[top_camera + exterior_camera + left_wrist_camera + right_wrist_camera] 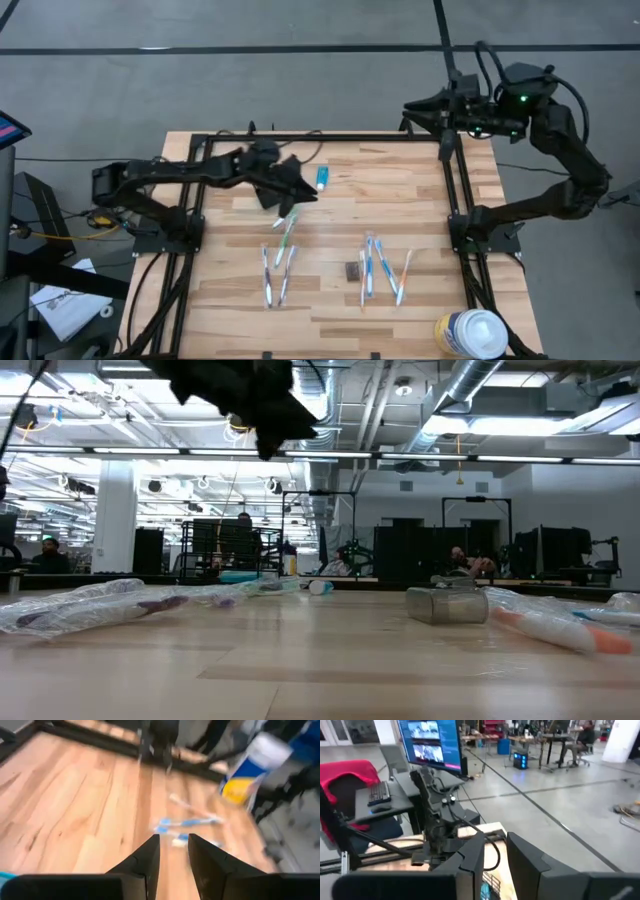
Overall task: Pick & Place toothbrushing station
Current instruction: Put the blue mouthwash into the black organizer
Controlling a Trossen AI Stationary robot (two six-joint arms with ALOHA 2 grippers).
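Slim toothbrushes (279,268) on pale wood-grain table (400,190).

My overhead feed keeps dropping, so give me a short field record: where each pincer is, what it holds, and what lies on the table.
left pincer: over the table's far left part, narrow gap between fingers, nothing between them
right pincer: off the table's far right corner, narrow gap, empty
toothbrushes: two loose clusters on the near half
toothpaste tube: near the far edge, beside the left pincer
dark block: between the clusters
white canister: near right corner
caddy: on the table's far left part, beneath the left arm
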